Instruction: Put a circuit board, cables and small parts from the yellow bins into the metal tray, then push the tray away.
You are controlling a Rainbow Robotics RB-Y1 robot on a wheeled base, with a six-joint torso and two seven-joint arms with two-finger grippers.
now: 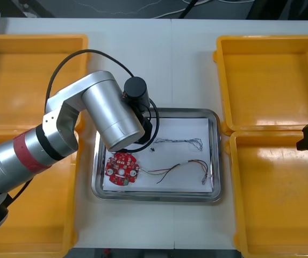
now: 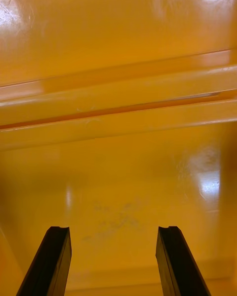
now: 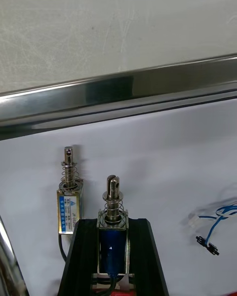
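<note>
The metal tray (image 1: 215,161), white inside, sits between the bins. In it lie a round red circuit board (image 1: 122,168), a blue and white cable (image 1: 181,142) and a red and yellow cable (image 1: 181,166). My left arm (image 1: 108,110) reaches over the tray's far left corner. In the left wrist view my left gripper (image 3: 112,224) is shut on a small metal part (image 3: 113,212) with a blue body, held low over the white liner. A second small metal part (image 3: 69,202) lies just beside it. My right gripper (image 2: 113,261) hangs open over a right bin.
Two yellow bins (image 1: 30,75) stand at the left and two yellow bins (image 1: 274,75) at the right, their floors bare. The tray's shiny rim (image 3: 128,86) runs just beyond the held part. The blue and white cable's end (image 3: 212,219) lies to the side of the fingers.
</note>
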